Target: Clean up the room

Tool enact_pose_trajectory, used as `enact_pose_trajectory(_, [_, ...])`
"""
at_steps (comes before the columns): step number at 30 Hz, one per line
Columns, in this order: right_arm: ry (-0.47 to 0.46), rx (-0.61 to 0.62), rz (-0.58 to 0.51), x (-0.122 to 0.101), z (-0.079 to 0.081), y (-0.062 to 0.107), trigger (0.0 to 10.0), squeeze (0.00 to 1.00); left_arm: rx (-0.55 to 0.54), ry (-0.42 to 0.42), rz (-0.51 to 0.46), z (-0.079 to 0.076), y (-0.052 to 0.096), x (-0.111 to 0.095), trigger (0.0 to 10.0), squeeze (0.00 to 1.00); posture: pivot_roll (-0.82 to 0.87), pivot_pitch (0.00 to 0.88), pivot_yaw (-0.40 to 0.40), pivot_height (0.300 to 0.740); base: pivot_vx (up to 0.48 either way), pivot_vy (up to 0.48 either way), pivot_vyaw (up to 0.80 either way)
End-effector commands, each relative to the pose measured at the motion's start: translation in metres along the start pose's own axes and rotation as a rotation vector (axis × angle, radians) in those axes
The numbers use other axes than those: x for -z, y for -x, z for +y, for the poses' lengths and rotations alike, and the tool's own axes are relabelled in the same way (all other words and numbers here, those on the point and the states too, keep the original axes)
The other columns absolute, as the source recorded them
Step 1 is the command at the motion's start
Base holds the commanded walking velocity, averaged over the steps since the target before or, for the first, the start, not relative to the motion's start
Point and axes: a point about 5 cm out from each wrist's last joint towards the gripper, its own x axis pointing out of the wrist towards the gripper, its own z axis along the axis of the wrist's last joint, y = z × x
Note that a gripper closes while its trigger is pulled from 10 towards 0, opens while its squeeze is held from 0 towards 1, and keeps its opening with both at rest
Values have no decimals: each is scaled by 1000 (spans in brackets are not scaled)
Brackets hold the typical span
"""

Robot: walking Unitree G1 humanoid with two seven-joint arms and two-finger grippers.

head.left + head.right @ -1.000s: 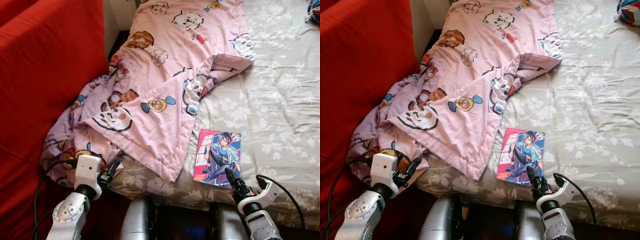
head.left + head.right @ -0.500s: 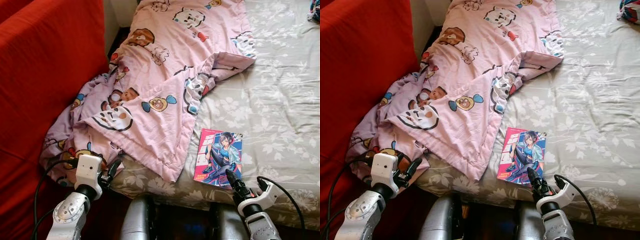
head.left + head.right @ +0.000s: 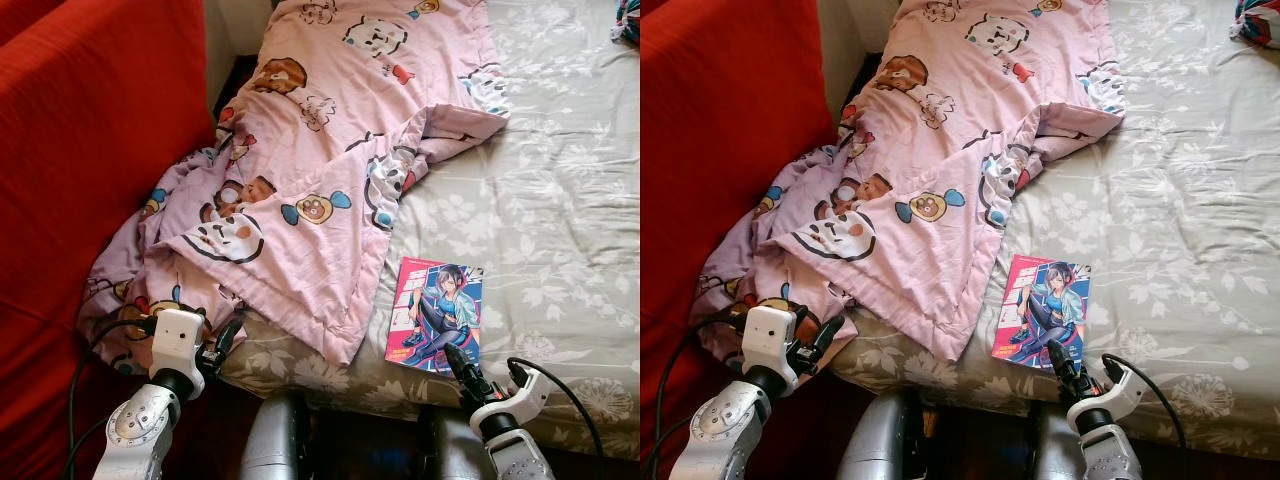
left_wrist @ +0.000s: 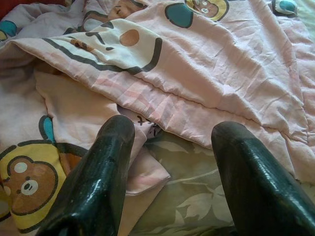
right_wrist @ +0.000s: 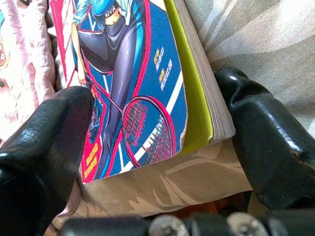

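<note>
Lying flat near the bed's near edge: thin comic book with pink-and-blue illustrated cover (image 3: 434, 316), on the grey floral bedsheet (image 3: 560, 220), just right of the crumpled pink cartoon-print blanket (image 3: 320, 170). Right gripper (image 5: 162, 162) spread wide, fingers straddling the book's near end. Left gripper (image 4: 172, 162) wide open at the blanket's near-left edge, beside the red sofa (image 3: 80, 150).

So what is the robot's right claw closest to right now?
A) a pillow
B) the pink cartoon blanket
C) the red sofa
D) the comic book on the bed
D: the right claw sits at the near edge of the comic book, its open fingers either side of the book's corner.
</note>
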Motion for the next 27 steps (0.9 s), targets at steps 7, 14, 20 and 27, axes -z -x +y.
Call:
enact_pose_trajectory(7, [-86, 83, 129, 40, -10, 14, 7569, 0, -3, -14, 27, 3, 3, 4, 10000, 0, 167, 244, 171, 616, 0, 0, 0])
enact_pose_trajectory(14, [-96, 84, 112, 38, -9, 12, 0, 0, -6, -16, 28, 4, 1, 5, 10000, 0, 166, 237, 171, 616, 0, 0, 0])
enact_pose_trajectory(20, [-97, 84, 105, 37, -8, 11, 0, 0, -3, -17, 28, 4, -1, 4, 10000, 0, 163, 234, 170, 616, 0, 0, 0])
enact_pose_trajectory(27, [-89, 78, 97, 36, -6, 9, 0, 0, -5, -18, 30, 3, -3, 5, 10000, 0, 159, 226, 167, 616, 0, 0, 0])
